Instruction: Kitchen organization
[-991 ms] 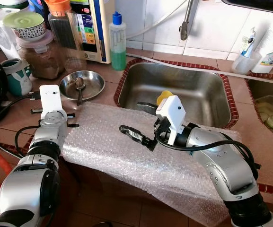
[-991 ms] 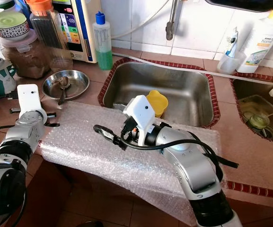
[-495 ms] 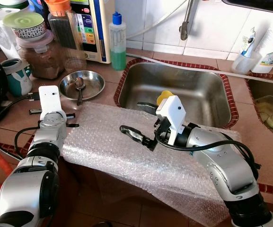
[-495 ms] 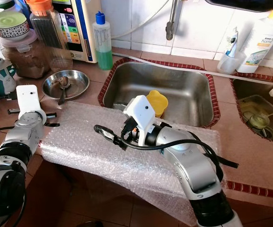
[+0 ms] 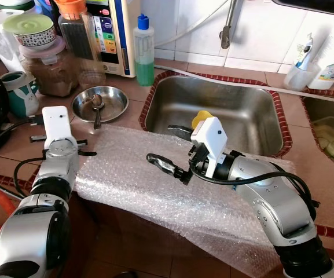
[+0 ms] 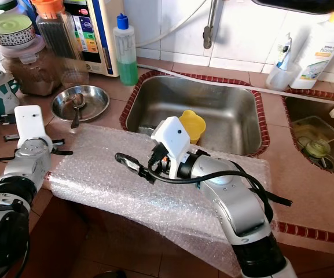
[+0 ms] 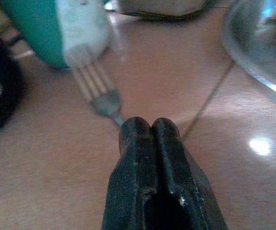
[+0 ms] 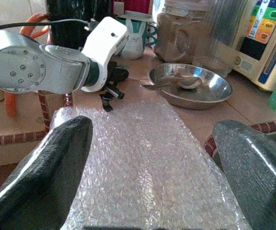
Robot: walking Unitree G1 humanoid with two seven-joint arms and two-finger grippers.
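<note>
Low over counter, left gripper [image 7: 149, 125] closed near fork [image 7: 98, 91], right gripper [image 5: 168, 149] spread above bubble wrap [image 5: 138, 179]

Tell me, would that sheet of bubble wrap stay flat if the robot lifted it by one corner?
Probably not. The bubble wrap already sags over the counter edge, so it looks floppy and light. It would likely droop, and slide easily when pushed. The open right claw hovers above it.

A silver fork [image 7: 97, 91] lies flat on the brown counter. Its tines point toward the teal cup [image 7: 61, 28] at 11 o'clock.
</note>
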